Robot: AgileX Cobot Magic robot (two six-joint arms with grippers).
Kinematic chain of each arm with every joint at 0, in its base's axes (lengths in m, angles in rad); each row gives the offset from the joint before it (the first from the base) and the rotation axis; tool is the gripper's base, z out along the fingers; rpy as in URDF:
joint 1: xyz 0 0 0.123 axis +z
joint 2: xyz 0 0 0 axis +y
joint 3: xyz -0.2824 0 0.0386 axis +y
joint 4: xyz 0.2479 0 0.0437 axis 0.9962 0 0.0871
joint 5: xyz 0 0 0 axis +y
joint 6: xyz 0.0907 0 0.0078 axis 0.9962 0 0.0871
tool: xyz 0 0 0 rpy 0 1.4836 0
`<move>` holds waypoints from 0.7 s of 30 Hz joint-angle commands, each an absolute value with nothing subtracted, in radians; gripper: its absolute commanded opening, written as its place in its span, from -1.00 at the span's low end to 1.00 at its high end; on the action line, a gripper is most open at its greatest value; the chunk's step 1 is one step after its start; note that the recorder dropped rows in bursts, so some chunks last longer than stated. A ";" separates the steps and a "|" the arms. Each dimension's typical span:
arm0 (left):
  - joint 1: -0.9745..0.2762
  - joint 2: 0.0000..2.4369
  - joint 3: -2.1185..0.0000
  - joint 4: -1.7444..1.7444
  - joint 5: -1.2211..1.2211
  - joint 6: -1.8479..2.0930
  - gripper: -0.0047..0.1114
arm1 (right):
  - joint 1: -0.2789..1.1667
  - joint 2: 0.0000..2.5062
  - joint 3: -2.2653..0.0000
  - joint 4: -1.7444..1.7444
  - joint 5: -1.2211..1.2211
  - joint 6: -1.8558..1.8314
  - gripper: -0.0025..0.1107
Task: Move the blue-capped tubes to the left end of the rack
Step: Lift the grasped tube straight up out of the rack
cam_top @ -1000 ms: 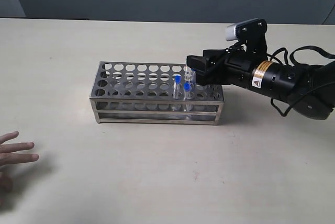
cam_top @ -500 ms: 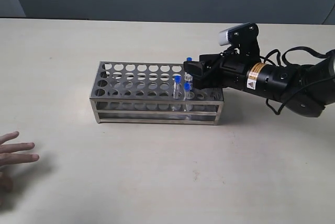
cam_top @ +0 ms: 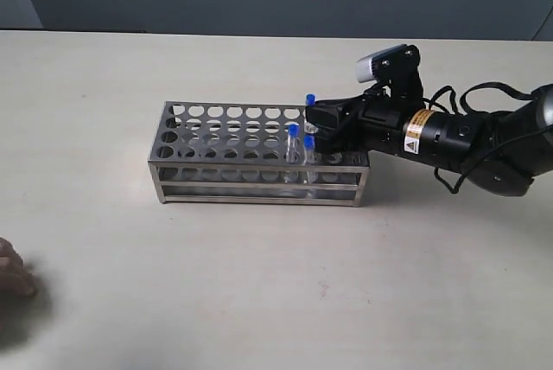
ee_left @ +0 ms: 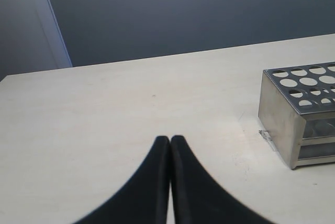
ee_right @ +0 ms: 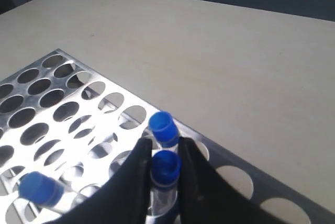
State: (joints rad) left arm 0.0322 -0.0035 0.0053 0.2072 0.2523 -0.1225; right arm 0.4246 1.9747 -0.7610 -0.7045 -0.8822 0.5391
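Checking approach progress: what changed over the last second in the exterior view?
The right pincer slid left over the rack's right end; it now flanks a blue-capped tube, grip unclear. The person's hand withdrew toward the lower-left corner. The rack stayed put.

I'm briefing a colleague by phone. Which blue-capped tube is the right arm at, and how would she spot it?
Find the steel rack in the middle of the table and go to its right end. Of the blue-capped tubes there, it is the tube between the two black fingers of the right end effector; its nearest neighbour stands free just beyond them.
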 commanded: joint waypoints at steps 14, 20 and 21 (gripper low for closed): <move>0.028 0.000 0.000 0.202 0.246 -0.123 -0.90 | 0.420 1.758 -0.766 -0.823 -0.805 0.613 -0.97; 0.028 0.000 0.000 0.202 0.246 -0.123 -0.90 | 0.420 1.674 -0.768 -0.863 -0.781 0.648 -0.97; 0.028 0.000 0.000 0.202 0.246 -0.123 -0.90 | 0.422 1.666 -0.768 -0.863 -0.781 0.651 -0.97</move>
